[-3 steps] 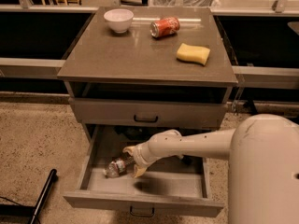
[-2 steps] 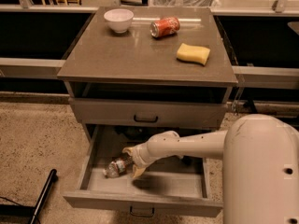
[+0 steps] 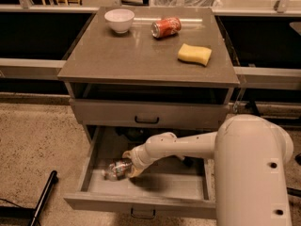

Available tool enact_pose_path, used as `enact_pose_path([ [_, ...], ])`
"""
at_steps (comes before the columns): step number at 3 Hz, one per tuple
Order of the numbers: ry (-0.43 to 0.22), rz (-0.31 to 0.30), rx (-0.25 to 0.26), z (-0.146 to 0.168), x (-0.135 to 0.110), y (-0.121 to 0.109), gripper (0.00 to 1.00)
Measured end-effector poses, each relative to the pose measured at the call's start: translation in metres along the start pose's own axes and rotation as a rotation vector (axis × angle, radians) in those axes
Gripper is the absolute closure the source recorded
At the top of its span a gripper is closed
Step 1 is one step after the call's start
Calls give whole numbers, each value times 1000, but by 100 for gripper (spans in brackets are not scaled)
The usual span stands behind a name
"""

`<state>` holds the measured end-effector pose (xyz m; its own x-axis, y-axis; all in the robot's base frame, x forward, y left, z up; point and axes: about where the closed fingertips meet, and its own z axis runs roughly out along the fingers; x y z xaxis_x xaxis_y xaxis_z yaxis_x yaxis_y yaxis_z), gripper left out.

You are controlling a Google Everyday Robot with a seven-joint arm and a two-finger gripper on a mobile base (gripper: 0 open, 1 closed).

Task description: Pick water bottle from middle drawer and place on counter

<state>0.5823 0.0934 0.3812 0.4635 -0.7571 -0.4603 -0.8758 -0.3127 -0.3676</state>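
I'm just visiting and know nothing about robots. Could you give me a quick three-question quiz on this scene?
1. True or false: the water bottle lies on the counter.
2. Which lies nearer the white bowl: A) the red can, B) the yellow sponge?
3. Where is the gripper?
Key: 1 false; it lies in the open middle drawer. 2 A. 3 Down in the middle drawer, right at the water bottle.

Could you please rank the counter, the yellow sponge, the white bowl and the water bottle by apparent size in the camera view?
1. Counter
2. Yellow sponge and white bowl: about alike, and the bowl is farther away, so unranked
3. Water bottle, partly hidden by the pincer at it in the middle drawer
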Motion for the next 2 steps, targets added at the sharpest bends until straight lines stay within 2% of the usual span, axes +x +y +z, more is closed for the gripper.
enact_pose_path([
  [1,1,9,-6,4,2,0,59],
  [2,-29,20,5,2,1,1,83],
])
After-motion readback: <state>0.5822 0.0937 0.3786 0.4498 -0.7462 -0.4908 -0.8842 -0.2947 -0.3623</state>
